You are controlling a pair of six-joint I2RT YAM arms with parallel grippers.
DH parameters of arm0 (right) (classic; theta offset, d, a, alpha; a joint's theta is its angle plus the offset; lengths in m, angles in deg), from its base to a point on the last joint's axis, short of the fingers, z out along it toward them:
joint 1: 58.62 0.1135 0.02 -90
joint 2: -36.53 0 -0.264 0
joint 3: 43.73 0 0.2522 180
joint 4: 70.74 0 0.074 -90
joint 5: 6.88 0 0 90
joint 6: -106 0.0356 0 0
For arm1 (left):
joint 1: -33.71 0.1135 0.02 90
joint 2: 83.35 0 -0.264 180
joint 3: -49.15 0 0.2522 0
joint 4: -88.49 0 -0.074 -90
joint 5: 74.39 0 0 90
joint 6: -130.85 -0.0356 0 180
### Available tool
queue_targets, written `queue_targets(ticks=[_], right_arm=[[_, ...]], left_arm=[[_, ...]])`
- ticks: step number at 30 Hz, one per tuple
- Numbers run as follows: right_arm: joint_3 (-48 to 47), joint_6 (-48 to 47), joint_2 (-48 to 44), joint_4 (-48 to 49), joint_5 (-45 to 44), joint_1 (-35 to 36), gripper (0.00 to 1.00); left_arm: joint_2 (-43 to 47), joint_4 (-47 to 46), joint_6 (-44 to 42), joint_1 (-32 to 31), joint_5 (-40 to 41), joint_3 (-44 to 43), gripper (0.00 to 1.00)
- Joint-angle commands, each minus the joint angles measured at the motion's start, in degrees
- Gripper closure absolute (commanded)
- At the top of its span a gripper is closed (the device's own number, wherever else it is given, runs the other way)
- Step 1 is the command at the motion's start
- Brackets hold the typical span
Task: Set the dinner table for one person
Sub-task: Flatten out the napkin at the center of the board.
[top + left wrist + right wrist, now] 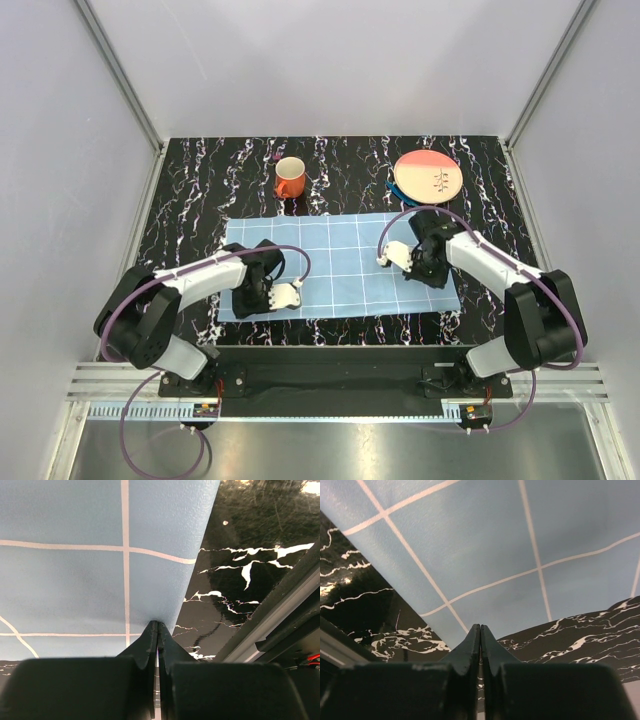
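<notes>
Your dinner table [200, 190], the black top with white and purplish streaks, fills the middle band of the top view from the left wall to the right wall. The arm bases stand below it at the bottom of the frame. On its centre lies the light-blue checked mat [330, 260], flat, with its long side running left to right. Your left gripper [157, 625] is down at the lower left part of the mat. In its wrist view you see the two fingers pressed together with no gap, and the edge of the mat runs right down to the tips. You cannot tell from there whether cloth is caught between them. Your right gripper [480, 627] is at the lower right part of the mat. Its fingers are also pressed together, but they are still above the mat and hold nothing. Above the mat, in the upper middle of the top view, an orange mug [289, 178] stands upright on the bare table, near the mat's far edge but apart from it. In the upper right lies a round peach-coloured plate [428, 175], also on the bare table. Something blue [393, 189] shows under its left rim, too small to name.
</notes>
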Motion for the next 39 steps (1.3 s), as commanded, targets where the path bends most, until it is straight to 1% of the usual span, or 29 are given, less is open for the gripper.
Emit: queue_targets(ticks=[1,4,11,15,21,27,39], right_arm=[[2.30,-2.00,-1.41,-1.77,-0.66,0.29,0.96],[3.36,-1.65,-1.06,-1.85,-0.58,0.29,0.99],[4.32,-0.86,-0.80,-2.21,-0.14,0.21,0.99],[6.43,-1.47,-0.53,-1.86,0.04,0.21,0.99],[8.11,-0.77,2.10,1.39,0.65,-0.14,0.99],[6.35,1.43,5.97,2.89,1.53,-0.76,0.99],[8.45,2.92,4.48,2.98,1.36,-1.11,0.99]], left_arm=[[-1.54,-0.88,-1.47,0.86,3.82,-0.24,1.00],[-1.71,-0.79,-1.64,0.95,4.35,-0.50,1.00],[-1.80,-0.53,-2.08,1.30,5.05,-0.94,1.00],[-2.50,-0.53,-2.17,1.48,5.32,-1.64,1.00],[-4.26,-0.44,-2.26,2.09,5.67,-3.58,1.00],[-4.17,-0.17,-2.78,2.27,5.84,-4.20,1.00],[-5.49,-0.17,-3.31,2.97,5.40,-6.57,1.00]])
